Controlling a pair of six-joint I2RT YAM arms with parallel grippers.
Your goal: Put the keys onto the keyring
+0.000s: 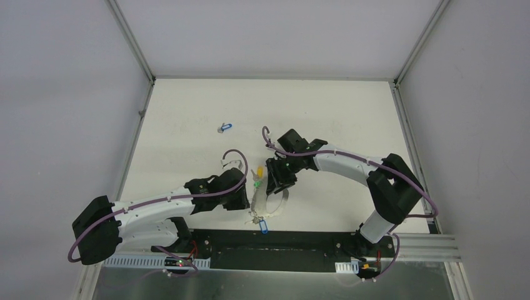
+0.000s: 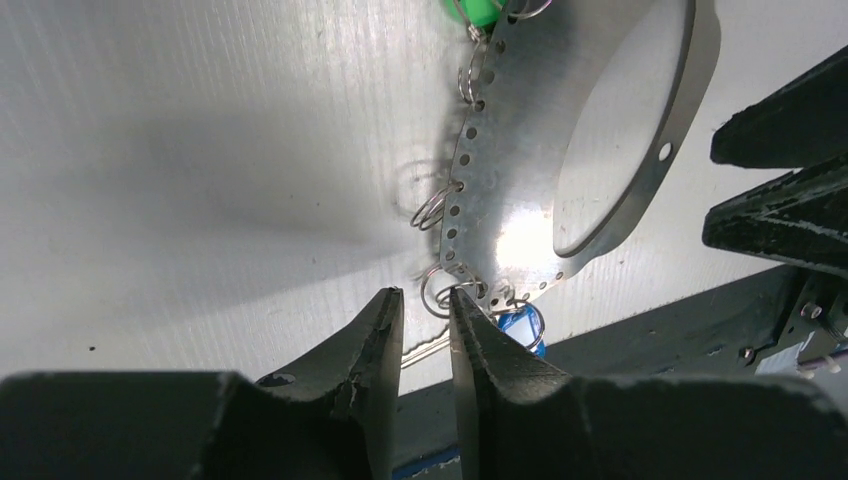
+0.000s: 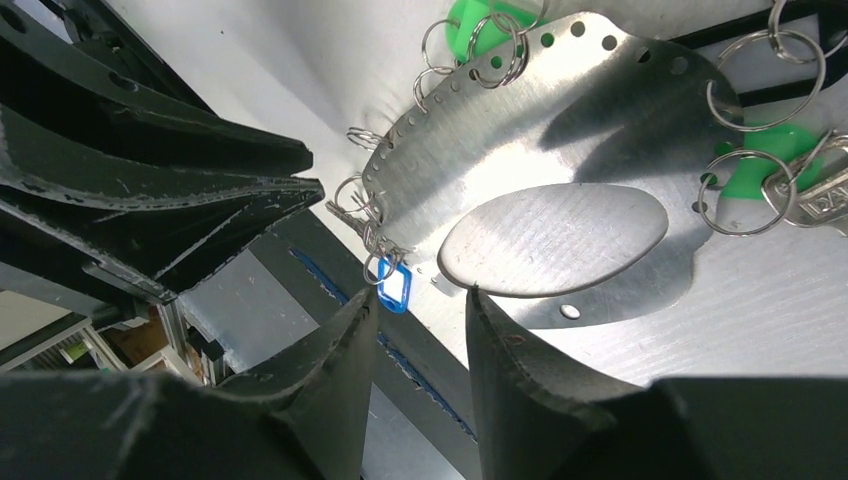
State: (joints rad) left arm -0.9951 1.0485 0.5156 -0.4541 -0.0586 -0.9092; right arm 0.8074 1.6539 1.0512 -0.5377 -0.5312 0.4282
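**Keyring and fingers at the near middle of the tabletop.** The keyring, a flat metal band with a perforated rim, was shown between the two arms, close to the near edge.

The left fingers were set at its near left rim and narrowly parted. A small split ring lay just beyond the tips, and a thin silver piece was seen in the gap. Whether anything was clamped could not be told.

The right fingers were held apart at the near rim, with nothing gripped. A blue tag hung in line with the gap, and the band's inner edge lay just beside one tip.

A green-tagged key was carried on split rings through the rim holes. A blue-tagged key was seen well apart from the keyring, on the far left of the tabletop.
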